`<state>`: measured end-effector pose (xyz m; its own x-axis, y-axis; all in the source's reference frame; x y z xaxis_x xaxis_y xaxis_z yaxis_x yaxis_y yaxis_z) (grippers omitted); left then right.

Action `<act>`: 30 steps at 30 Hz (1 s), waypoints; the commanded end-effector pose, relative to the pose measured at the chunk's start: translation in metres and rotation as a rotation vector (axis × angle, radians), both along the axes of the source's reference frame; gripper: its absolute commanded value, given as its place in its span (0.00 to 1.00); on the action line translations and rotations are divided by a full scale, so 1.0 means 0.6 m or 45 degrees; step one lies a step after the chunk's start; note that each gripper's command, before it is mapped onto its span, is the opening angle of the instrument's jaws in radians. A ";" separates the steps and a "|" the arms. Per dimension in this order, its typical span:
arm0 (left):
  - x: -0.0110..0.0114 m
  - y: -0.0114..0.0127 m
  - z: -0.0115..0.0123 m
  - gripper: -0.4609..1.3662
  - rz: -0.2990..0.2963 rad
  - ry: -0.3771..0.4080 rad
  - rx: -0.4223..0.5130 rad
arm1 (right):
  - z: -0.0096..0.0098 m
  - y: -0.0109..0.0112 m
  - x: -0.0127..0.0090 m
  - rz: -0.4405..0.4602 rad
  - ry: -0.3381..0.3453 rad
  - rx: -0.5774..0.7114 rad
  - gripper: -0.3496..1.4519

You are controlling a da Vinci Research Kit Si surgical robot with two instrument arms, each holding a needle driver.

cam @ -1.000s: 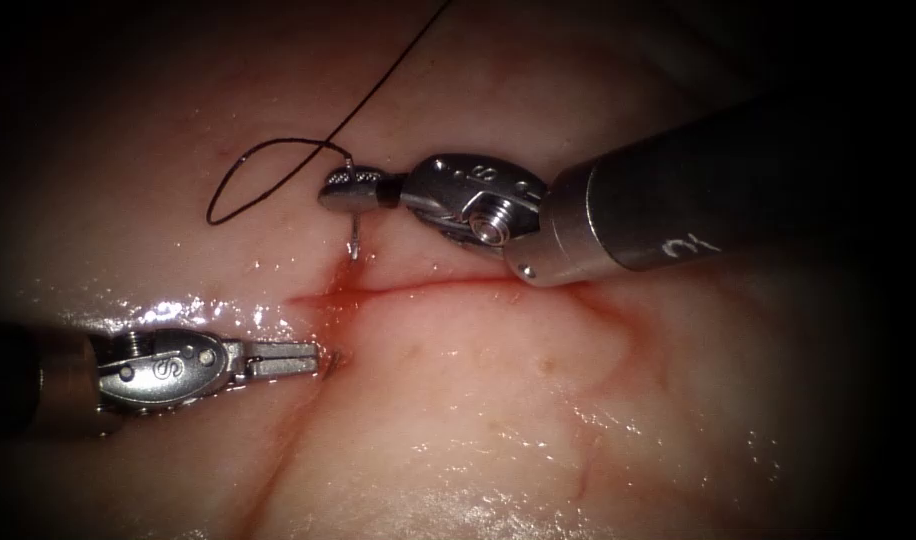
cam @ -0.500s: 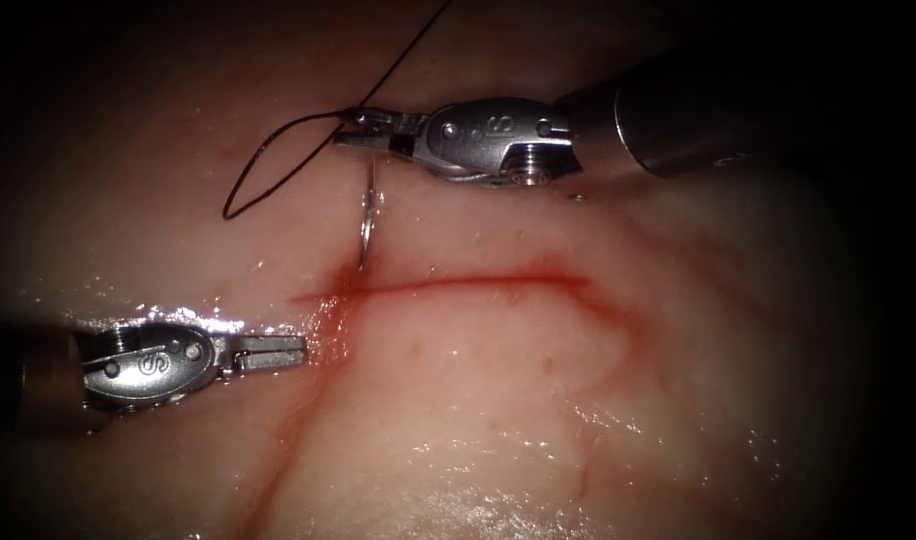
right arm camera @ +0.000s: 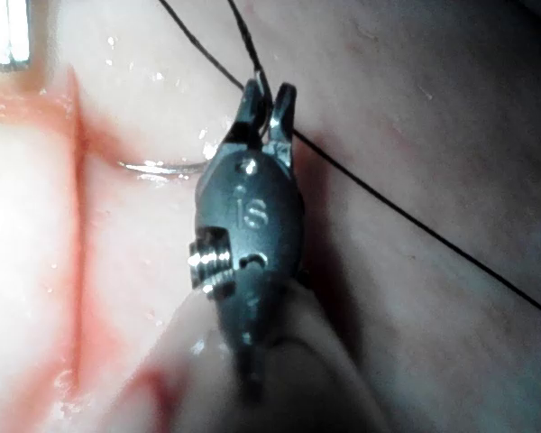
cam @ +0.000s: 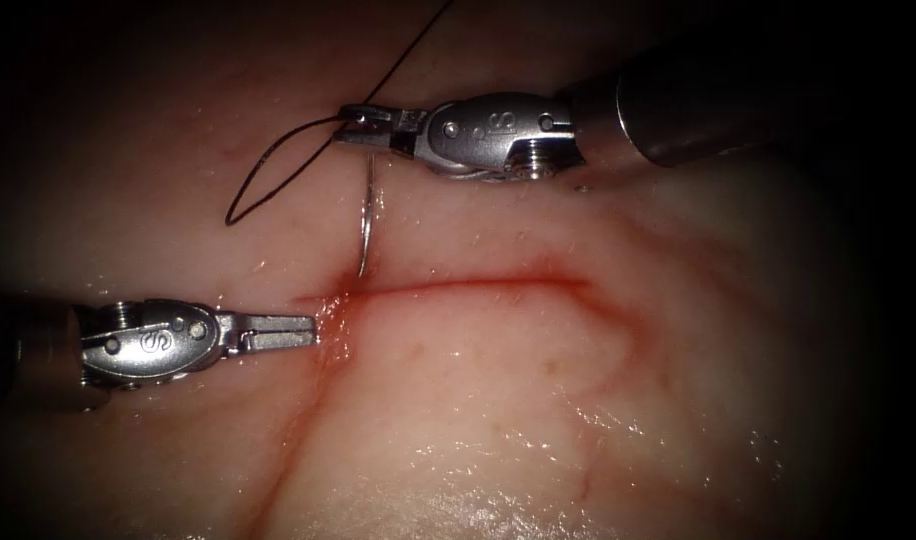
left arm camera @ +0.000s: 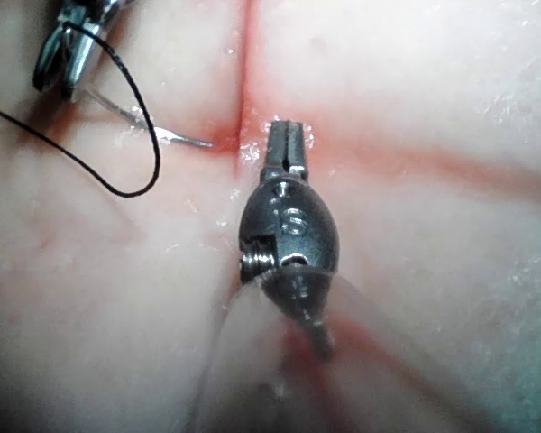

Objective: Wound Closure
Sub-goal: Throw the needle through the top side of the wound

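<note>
Tissue (cam: 498,400): pale, wet pork belly spread under both tools, bearing one cut (cam: 458,285) that ran roughly level across it, with red fluid (cam: 343,300) pooled at the cut's left end.

Right arm: shaft entered from the right, above the cut, lying nearly level and pointing left. Right claw (cam: 363,122) was open around the needle at its thread end. A letter "S" could be read on the wrist housing.

Left arm: shaft entered from the left, just below the cut's level, pointing right. Left claw (cam: 303,327) was closed together, holding nothing, its tip just left of the cut's left end. An "S" was stamped on its housing too.

Thread (cam: 278,170): dark, looped left of the right claw, one strand running up and away.

Needle (cam: 366,215): curved, running down from the right claw, tip at the tissue just above the cut's left end; whether it had entered could not be told.
</note>
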<state>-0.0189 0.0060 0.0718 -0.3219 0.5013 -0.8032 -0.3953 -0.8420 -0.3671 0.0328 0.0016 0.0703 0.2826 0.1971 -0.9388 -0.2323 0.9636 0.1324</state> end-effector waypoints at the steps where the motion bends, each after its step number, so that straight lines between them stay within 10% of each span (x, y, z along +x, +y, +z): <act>1: -0.0006 -0.0001 0.0006 0.06 0.009 0.022 -0.002 | -0.0001 0.0003 0.0000 0.007 -0.004 -0.009 0.00; 17: -0.0010 -0.0108 0.0170 0.06 0.137 0.359 0.075 | -0.0021 0.0012 0.0004 -0.015 0.012 -0.051 0.00; 30: 0.0014 -0.0174 0.0227 0.06 0.209 0.425 0.153 | -0.0033 0.0021 0.0025 -0.024 0.051 -0.041 0.00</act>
